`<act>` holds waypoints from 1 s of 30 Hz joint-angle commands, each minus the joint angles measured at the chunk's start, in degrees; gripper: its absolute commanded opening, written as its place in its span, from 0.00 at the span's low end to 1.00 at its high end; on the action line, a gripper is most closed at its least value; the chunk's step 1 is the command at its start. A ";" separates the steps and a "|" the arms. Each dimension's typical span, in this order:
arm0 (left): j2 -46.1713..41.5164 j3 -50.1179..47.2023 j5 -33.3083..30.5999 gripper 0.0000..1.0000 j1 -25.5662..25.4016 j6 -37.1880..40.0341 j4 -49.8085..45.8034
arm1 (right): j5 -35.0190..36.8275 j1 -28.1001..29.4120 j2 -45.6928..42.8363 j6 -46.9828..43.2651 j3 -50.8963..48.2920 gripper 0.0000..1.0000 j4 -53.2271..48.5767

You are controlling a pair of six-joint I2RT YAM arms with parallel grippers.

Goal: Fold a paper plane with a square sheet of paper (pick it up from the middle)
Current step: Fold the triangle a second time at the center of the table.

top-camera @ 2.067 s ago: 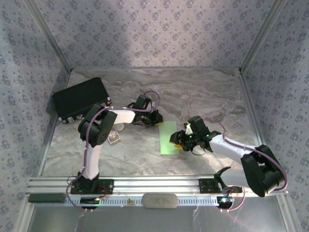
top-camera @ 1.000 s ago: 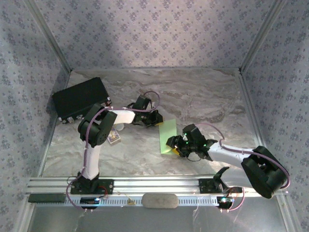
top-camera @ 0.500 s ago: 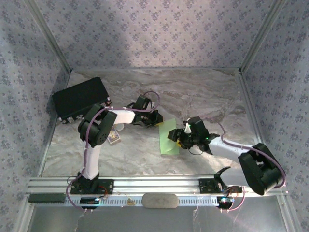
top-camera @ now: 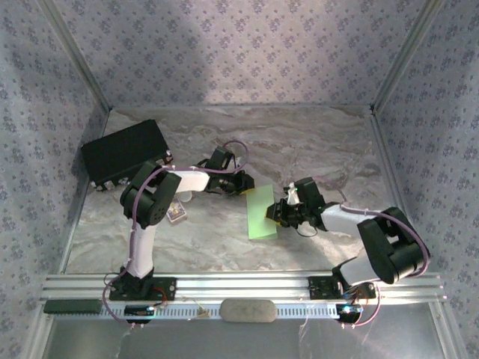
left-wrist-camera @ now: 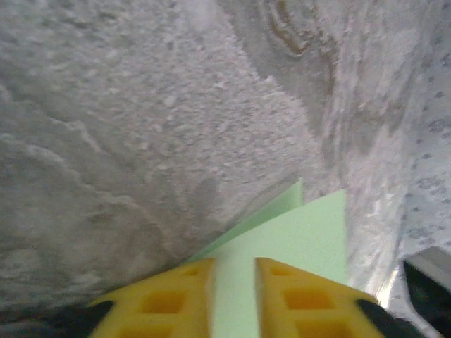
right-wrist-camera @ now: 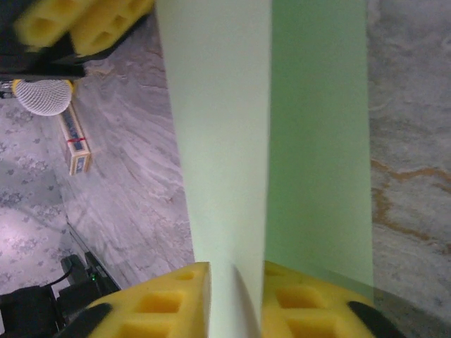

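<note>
The two arm bases sit on a metal rail (top-camera: 247,286) at the near edge of the desk (top-camera: 224,250). From the base at 5 o'clock the right arm bends back toward the middle. There the right fingers (top-camera: 278,213) meet the square sheet of paper (top-camera: 260,217) at its 3 o'clock edge.

The sheet is pale green and folded into a narrow oblong. It lies near the middle of the desk with its long axis running roughly from 6 to 12 o'clock.

In the right wrist view the two yellow pads (right-wrist-camera: 151,303) stand a narrow gap apart. A paler panel of the sheet runs down into that gap, and a greener layer beneath it shows beyond the right-hand pad. Whether they actually pinch the paper cannot be told.

Beyond the sheet, at its 11 o'clock corner, are the left fingers (top-camera: 244,190). In the left wrist view their yellow pads (left-wrist-camera: 165,299) are also slightly apart. Green paper shows in the gap and spreads out past them over the grey marbled desk. Whether they have hold of it cannot be told.

A small card box (top-camera: 177,212) lies well off at 9 o'clock from the sheet, beside the left arm's elbow. Farther back, at 10 o'clock against the patterned wall, sits a big black box (top-camera: 123,152).
</note>
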 commanded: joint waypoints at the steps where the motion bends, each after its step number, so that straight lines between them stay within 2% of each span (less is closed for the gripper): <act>1: -3.60 -1.15 1.63 0.33 -1.92 0.62 -2.66 | -0.95 -0.38 1.20 -2.02 1.40 0.16 -1.43; 5: -9.91 -1.14 -1.71 0.52 -2.35 4.39 -6.91 | 0.46 -1.01 1.32 -0.36 0.99 0.07 0.44; 9: -16.62 -5.21 -6.34 0.64 -2.36 5.31 -7.04 | 1.69 -1.70 1.26 4.16 -0.30 0.01 5.68; 15: -25.96 -13.66 -12.12 0.68 -3.05 5.14 -4.92 | 3.20 -1.71 1.76 6.75 -0.44 0.02 8.03; 19: -33.90 -18.42 -16.28 0.70 -3.38 4.96 -5.51 | 0.34 -2.08 2.07 5.11 -0.40 0.06 6.93; 24: -46.67 -23.96 -21.05 0.75 -3.93 6.07 -9.15 | -1.03 -2.94 -0.92 0.32 -0.07 0.15 -2.34; 30: -58.39 -28.22 -22.04 0.82 -3.27 10.18 -13.24 | -1.71 -2.98 -3.40 -4.01 1.46 0.16 -7.56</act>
